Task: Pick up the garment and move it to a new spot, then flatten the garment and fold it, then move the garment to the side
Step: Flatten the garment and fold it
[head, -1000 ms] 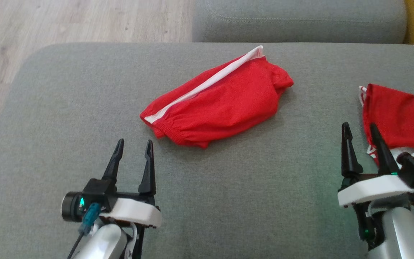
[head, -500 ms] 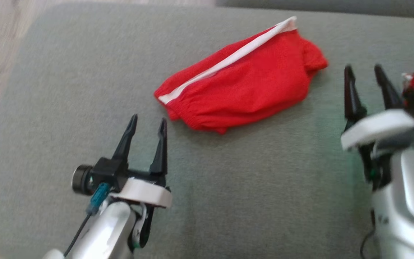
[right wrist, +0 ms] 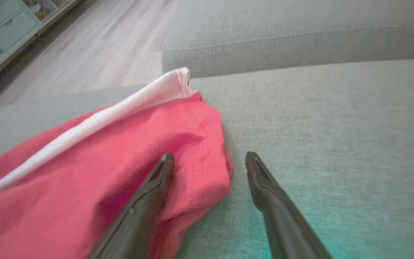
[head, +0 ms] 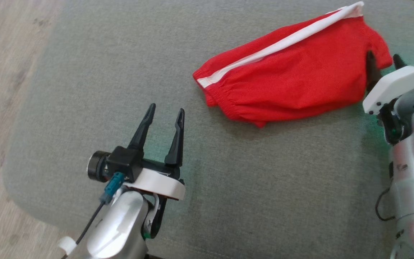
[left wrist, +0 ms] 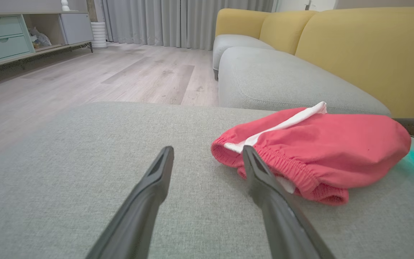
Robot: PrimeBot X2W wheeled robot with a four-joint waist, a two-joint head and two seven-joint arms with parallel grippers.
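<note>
The grey cushion (head: 84, 90) carries the work, with wood floor off its 9 o'clock side in the head view. The red garment (head: 293, 86) lies bunched on the cushion at the upper right of that view. Its long axis runs from 8 o'clock, where the elastic hem sits, to 2 o'clock, where the white stripe ends.

The right pincer (head: 383, 57) is the nearer one. It stands wide open and empty at the garment's 3 o'clock end. In the right wrist view its jaws straddle the cloth's edge, one over red fabric and the other over bare cushion; whether either touches cannot be told.

The left pincer (head: 166, 109) is also wide open and empty, apart from the cloth. The hem lies toward 1 o'clock from it.

A pick-up would likely fall to the right arm, closing on that edge.
</note>
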